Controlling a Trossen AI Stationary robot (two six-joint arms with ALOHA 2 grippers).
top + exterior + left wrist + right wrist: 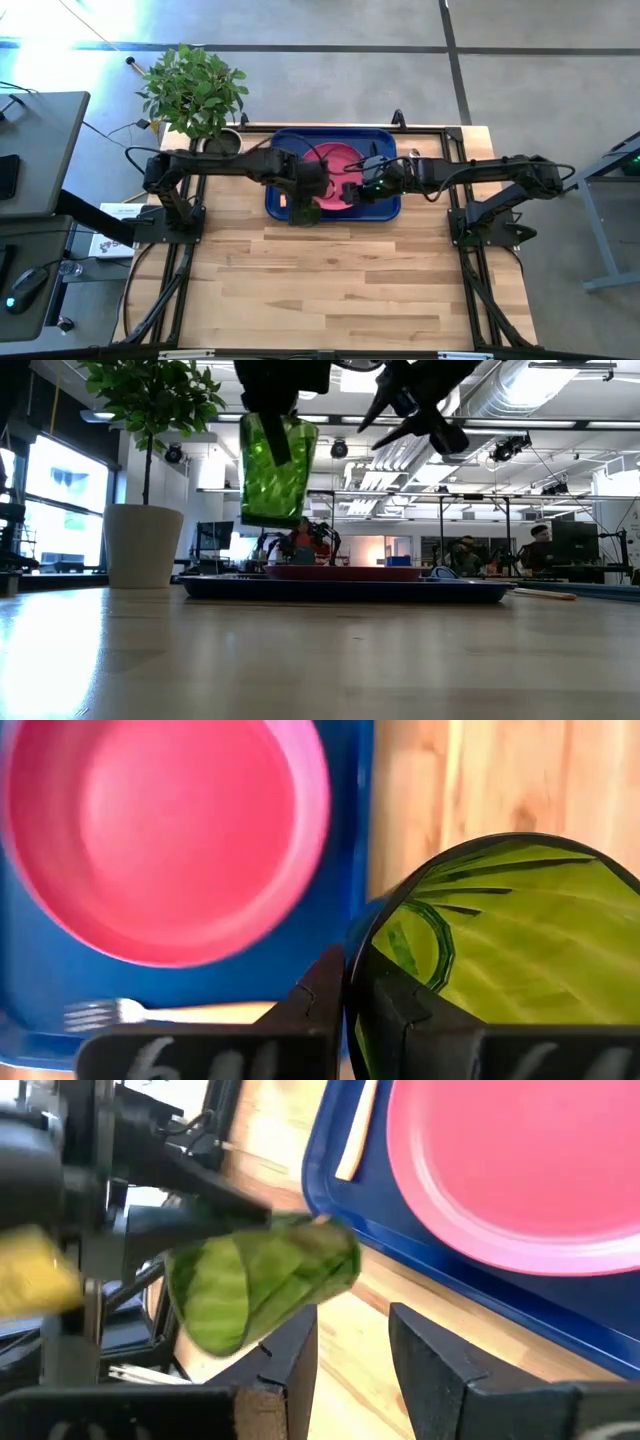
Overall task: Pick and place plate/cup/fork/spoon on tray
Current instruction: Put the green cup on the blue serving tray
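The dark blue tray (385, 208) lies at the table's far middle with the pink plate (336, 163) on it. My left gripper (304, 198) is shut on the green cup (276, 468), held high over the tray's near left edge. The fork (100, 1013) lies on the tray beside the plate. A tan handle (355, 1140) also shows on the tray in the right wrist view. I cannot make out the spoon. My right gripper (350, 1355) is open and empty, above the tray's near edge, just right of the cup (260, 1280). My left gripper pinches the cup's wall at the rim (352, 965), one finger (405, 1005) inside the cup and one (310, 1005) outside. The fingers come from above, pointing down. The cup hangs below them, nearly upright with its mouth up, clear of the table and tray.
A potted plant (195, 90) in a grey-white pot (143, 545) stands at the table's far left corner. A thin tan stick-like thing (545, 594) lies right of the tray (350, 588). The near half of the wooden table (340, 290) is bare.
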